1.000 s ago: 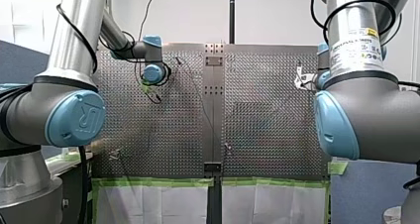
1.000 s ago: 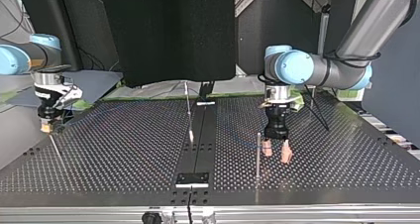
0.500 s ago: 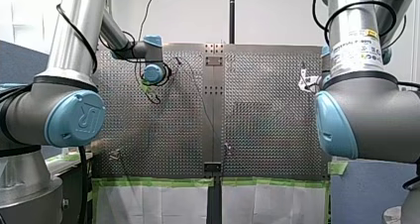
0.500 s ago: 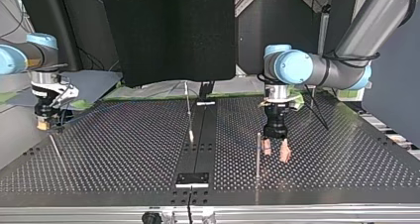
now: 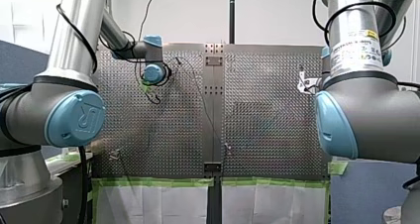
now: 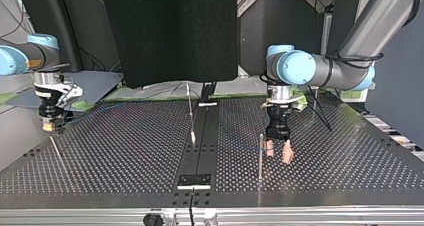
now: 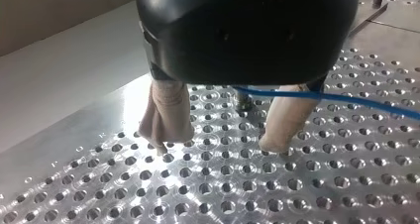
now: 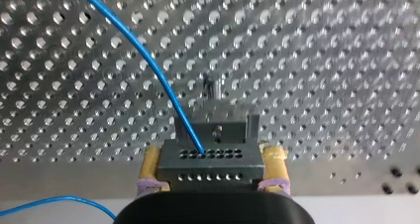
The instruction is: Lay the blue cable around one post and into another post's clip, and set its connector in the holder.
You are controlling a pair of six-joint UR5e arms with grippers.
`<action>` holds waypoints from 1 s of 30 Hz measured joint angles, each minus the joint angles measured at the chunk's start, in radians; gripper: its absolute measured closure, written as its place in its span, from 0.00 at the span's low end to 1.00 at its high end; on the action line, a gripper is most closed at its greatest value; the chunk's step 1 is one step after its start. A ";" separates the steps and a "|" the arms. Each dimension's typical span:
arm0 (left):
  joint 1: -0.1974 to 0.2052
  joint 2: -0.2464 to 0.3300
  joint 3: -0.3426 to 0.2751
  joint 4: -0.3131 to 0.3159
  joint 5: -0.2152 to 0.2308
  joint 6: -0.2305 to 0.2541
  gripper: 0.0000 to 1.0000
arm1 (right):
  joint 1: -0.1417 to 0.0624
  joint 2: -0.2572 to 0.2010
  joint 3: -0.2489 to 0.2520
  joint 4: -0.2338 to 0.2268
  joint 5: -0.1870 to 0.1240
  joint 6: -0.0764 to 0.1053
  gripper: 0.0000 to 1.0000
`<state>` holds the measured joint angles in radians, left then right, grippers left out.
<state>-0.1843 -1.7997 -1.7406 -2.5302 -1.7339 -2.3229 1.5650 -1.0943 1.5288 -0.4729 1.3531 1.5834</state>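
Note:
In the right wrist view my right gripper [image 8: 214,163] is shut, its yellow pads on a dark grey connector [image 8: 210,154] with rows of holes. The blue cable [image 8: 148,70] runs out of the connector's top and away over the perforated table. A grey holder [image 8: 218,127] stands just ahead of the connector. In the top view that gripper [image 6: 48,127] hangs at the left edge. My left gripper [image 6: 278,155] is open just above the table, beside a thin post [image 6: 260,153]. In the left wrist view the cable [image 7: 356,100] passes under the gripper body, between its beige fingers [image 7: 166,120].
A dark rail [image 6: 200,136] runs down the middle of the perforated table. A slim post [image 6: 190,111] stands beside it, and another thin post [image 6: 56,151] leans near the top view's left edge. A small black plate [image 6: 194,180] lies at the near edge.
My right gripper with the connector has shifted slightly sideways near the top view's left edge. My left gripper has barely moved and stays open.

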 joint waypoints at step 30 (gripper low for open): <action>0.005 0.000 0.000 0.002 0.001 0.005 0.02 | -0.033 0.008 0.032 -0.110 -0.063 0.024 0.82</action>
<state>-0.1796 -1.7998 -1.7404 -2.5283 -1.7331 -2.3176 1.5319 -1.0864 1.5611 -0.5830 1.2904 1.6073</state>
